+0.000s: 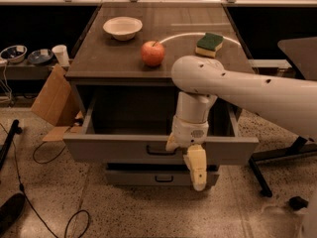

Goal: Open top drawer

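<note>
- Hand (189,156), low in front of the top drawer (114,148): covers the right end of its handle (156,150).
- Arm (257,93): cut off at the right edge; hides part of the drawer's inside.
- Lower drawer (148,176): upper part hidden behind the open one.

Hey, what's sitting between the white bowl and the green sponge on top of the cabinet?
An apple, slightly nearer the front edge than both, in the camera view. The gripper hangs lower, at the front of the open top drawer.

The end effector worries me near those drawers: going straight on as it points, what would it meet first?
Probably the floor. The end effector points down before the open top drawer; the lower drawer seems further back, though depth is unclear.
</note>
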You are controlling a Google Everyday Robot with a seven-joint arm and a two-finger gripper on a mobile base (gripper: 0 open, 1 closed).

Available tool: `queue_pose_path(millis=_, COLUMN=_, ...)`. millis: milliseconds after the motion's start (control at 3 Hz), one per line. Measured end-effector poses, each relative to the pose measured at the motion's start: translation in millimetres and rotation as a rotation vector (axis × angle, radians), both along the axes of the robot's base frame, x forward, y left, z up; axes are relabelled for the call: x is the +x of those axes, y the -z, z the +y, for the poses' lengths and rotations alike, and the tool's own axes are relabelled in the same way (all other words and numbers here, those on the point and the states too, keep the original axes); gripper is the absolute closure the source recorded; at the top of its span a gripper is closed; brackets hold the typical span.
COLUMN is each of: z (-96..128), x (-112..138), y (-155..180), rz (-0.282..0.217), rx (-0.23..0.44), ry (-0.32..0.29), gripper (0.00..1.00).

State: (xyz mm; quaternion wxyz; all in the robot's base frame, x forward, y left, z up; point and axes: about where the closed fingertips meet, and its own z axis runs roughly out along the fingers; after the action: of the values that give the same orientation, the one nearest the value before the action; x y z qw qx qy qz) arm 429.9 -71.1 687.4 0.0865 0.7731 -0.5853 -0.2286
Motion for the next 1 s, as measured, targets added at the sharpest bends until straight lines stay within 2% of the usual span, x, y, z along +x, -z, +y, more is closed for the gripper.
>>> queue_pose_path(millis=667, z=-4.7, x=-41.3, y=-20.7, rz=0.062, rx=-0.003, ry=-0.041, gripper=0.00)
queue_pose_path(millis=1000, z=3.1, x=-70.3, y=-45.3, rz=0.030, rx=0.018, ry=0.001, gripper=0.00)
